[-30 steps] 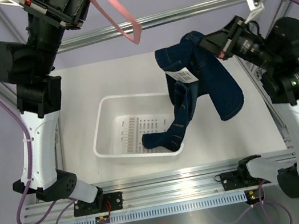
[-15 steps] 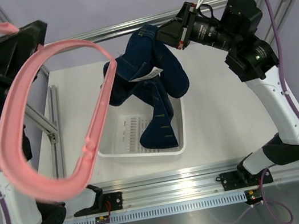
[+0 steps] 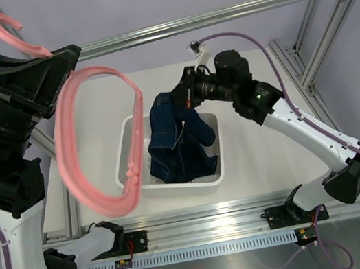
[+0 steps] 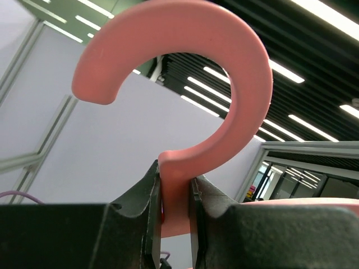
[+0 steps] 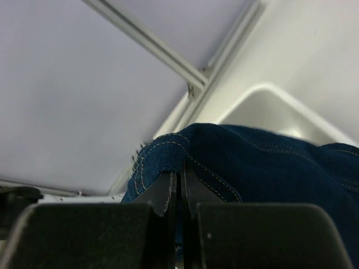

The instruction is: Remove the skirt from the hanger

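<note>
The pink hanger is bare and raised high at the left, its big loop close to the top camera. My left gripper is shut on the hanger's neck just below the hook. The dark navy denim skirt hangs in a bunch into the white bin, off the hanger. My right gripper is shut on the skirt's stitched edge, above the bin's far side. In the right wrist view the right gripper pinches a seam fold.
The white bin stands mid-table with the skirt's lower part inside it. An aluminium frame bar crosses behind the table, with slanted posts at the right. The rail carrying the arm bases runs along the near edge.
My right gripper has swung left and down with the skirt, which has sunk into the bin. The left arm has shifted, turning the hanger loop more upright.
</note>
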`<state>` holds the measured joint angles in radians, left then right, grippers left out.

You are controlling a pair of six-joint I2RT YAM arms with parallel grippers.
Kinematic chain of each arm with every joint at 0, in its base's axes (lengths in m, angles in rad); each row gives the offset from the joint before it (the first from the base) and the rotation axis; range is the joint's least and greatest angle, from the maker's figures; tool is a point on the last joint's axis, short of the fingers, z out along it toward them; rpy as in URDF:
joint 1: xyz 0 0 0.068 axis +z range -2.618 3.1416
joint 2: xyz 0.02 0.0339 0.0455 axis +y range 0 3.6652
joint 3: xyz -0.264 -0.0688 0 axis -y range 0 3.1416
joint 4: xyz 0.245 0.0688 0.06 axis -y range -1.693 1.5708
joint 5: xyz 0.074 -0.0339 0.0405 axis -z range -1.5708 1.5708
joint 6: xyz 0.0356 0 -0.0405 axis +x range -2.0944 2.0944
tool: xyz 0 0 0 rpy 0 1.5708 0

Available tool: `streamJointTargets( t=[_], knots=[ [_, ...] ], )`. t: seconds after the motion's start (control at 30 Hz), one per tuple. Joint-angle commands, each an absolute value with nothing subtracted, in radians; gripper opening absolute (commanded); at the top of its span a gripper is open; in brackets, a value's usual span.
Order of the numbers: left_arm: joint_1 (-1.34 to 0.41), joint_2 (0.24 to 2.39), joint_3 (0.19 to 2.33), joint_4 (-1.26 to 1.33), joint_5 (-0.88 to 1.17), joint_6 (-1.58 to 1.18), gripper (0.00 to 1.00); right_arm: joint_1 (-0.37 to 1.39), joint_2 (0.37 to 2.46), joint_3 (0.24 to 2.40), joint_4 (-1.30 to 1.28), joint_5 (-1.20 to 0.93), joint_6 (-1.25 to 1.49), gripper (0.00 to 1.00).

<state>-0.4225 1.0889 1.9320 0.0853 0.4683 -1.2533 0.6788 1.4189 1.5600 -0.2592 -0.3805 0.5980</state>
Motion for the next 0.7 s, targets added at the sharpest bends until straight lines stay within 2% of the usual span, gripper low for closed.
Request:
streamJointTargets(
  t=[0.0, 0.13, 0.2, 0.23, 0.27, 0.3, 0.33, 0.37, 0.53, 0.67],
  knots=[
    [-0.417, 1.066, 1.898, 0.059, 0.500, -1.215, 0.00, 0.729, 1.443, 1.458, -0.152, -0.305, 0.574, 0.00],
    [-0.417, 1.023, 1.823, 0.025, 0.520, -1.186, 0.00, 0.781, 1.526, 1.419, -0.253, -0.175, 0.522, 0.02],
    [-0.419, 1.006, 1.763, 0.005, 0.523, -1.164, 0.00, 0.801, 1.567, 1.436, -0.291, -0.138, 0.506, 0.16],
    [-0.419, 0.997, 1.747, 0.003, 0.523, -1.152, 0.00, 0.810, 1.580, 1.439, -0.323, -0.108, 0.506, 0.27],
    [-0.419, 0.980, 1.714, -0.029, 0.525, -1.134, 0.00, 0.822, 1.586, 1.436, -0.333, -0.106, 0.506, 0.50],
    [-0.417, 0.973, 1.695, -0.034, 0.526, -1.129, 0.00, 0.825, 1.595, 1.436, -0.347, -0.103, 0.509, 0.63],
    [-0.419, 0.965, 1.678, -0.035, 0.531, -1.121, 0.00, 0.828, 1.594, 1.431, -0.365, -0.092, 0.514, 0.71],
    [-0.417, 0.953, 1.666, -0.052, 0.535, -1.103, 0.00, 0.833, 1.586, 1.418, -0.371, -0.083, 0.512, 0.99],
    [-0.417, 0.919, 1.623, -0.127, 0.554, -1.030, 0.00, 0.833, 1.454, 1.390, -0.423, 0.073, 0.511, 0.99],
    [-0.419, 0.913, 1.652, -0.340, 0.558, -0.878, 0.00, 0.833, 1.301, 1.494, -0.573, 0.247, 0.447, 0.99]
  ],
)
